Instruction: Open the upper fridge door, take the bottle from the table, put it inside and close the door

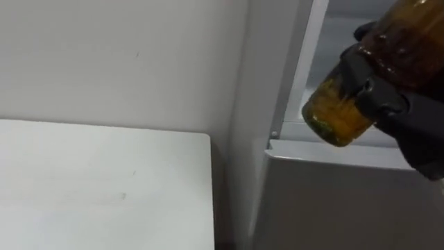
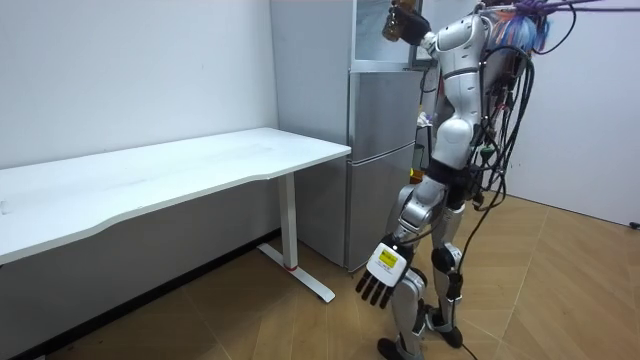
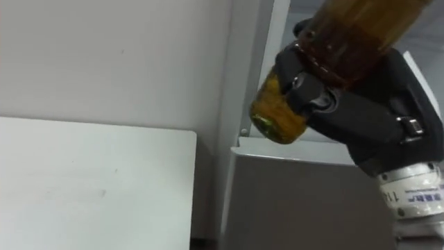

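One round, clear bottle (image 1: 347, 90) of amber liquid tilts in the left eye view, the dark right robot hand (image 1: 402, 114) curled around it, at the open upper fridge compartment (image 1: 333, 31); a smooth white worktop (image 1: 104, 187) lies lower left. Room view: the left robot hand (image 2: 383, 278) hangs low, fingers relaxed.

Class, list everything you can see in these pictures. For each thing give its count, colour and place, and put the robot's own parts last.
bottle: one, amber-brown, tilted at the opening of the upper fridge compartment
fridge: one, grey, against the wall beside the table's end
table: one, white, along the wall
wall: white, behind the table
floor: brown wood, under the robot
right robot hand: one, dark, raised, fingers curled round the bottle
left robot hand: one, dark, hanging low by the leg, fingers straight
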Available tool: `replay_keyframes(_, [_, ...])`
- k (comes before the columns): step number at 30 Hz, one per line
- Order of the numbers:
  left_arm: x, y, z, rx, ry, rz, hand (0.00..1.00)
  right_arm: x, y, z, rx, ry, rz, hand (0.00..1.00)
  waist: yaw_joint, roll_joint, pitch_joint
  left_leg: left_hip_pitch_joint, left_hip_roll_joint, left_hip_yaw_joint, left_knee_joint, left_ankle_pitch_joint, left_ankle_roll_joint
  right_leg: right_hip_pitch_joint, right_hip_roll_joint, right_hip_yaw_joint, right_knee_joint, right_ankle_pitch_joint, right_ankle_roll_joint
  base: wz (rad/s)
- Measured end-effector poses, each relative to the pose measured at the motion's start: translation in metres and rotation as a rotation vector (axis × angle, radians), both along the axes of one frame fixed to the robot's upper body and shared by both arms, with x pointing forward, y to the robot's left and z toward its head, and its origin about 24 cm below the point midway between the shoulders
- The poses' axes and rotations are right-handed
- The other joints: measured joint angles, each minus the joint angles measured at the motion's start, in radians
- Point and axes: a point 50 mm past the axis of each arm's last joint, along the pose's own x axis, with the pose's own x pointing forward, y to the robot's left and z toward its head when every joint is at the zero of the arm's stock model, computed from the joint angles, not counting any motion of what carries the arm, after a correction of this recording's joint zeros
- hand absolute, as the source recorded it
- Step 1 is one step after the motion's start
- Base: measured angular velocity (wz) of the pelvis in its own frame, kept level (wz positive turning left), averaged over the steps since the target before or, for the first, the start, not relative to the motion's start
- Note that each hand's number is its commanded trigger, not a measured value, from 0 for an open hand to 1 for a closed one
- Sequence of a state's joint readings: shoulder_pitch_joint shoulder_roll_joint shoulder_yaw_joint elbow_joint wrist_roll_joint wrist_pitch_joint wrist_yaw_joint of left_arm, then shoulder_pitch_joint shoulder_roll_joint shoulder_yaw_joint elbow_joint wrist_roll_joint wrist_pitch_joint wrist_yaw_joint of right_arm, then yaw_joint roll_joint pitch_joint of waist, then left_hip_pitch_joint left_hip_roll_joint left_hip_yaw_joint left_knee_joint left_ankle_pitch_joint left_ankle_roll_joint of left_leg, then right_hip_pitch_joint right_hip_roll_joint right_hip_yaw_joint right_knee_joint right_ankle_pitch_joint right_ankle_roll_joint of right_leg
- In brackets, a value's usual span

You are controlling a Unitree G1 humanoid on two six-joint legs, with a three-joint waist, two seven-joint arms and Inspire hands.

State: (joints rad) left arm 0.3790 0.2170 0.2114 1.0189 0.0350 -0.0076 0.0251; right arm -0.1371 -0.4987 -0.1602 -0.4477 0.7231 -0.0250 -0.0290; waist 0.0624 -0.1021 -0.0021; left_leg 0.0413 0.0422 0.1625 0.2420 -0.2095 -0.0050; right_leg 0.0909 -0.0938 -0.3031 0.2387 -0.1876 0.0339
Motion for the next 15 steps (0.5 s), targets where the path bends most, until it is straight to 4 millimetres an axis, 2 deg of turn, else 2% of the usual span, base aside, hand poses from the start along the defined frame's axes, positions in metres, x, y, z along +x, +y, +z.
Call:
replay_keyframes(2, [-0.003,0.000,-0.001,-0.002,0.012,0.008,0.00,-0.002,-0.008,-0.006,0.000,0.026,-0.036,1.00,-0.006,0.004,0.0009,0.005,0.001,0.000,0.000,-0.003,-0.001,0.003,0.001,0.001,0.000,0.000,0.000,-0.05])
replay_keyframes(3, [-0.005,-0.001,-0.001,-0.005,0.019,0.011,0.00,-0.003,-0.012,-0.009,-0.005,0.037,-0.059,1.00,-0.022,0.004,0.0026,0.004,0.000,0.000,0.000,-0.003,-0.001,0.002,0.001,0.001,0.000,0.000,0.000,0.00])
replay_keyframes(8, [-0.006,-0.004,-0.003,-0.013,0.023,0.019,0.00,-0.002,-0.025,-0.012,0.005,0.055,-0.122,1.00,-0.054,0.006,0.0045,-0.004,0.000,0.001,-0.001,-0.003,-0.001,-0.010,0.000,0.003,0.003,0.000,0.000,0.00])
replay_keyframes(11, [-0.004,-0.004,-0.003,-0.012,0.018,0.030,0.00,-0.003,-0.031,-0.010,0.013,0.050,-0.151,1.00,-0.056,0.004,0.0050,-0.002,0.000,0.002,-0.003,-0.003,-0.001,-0.010,0.000,0.002,0.003,-0.001,0.001,0.00])
replay_keyframes(15, [-0.003,-0.003,-0.003,-0.012,0.016,0.032,0.00,-0.001,-0.035,-0.014,0.020,0.070,-0.169,1.00,-0.055,-0.011,0.0033,0.005,0.000,0.004,-0.002,-0.003,-0.001,-0.009,0.000,0.001,0.003,-0.001,0.001,0.00])
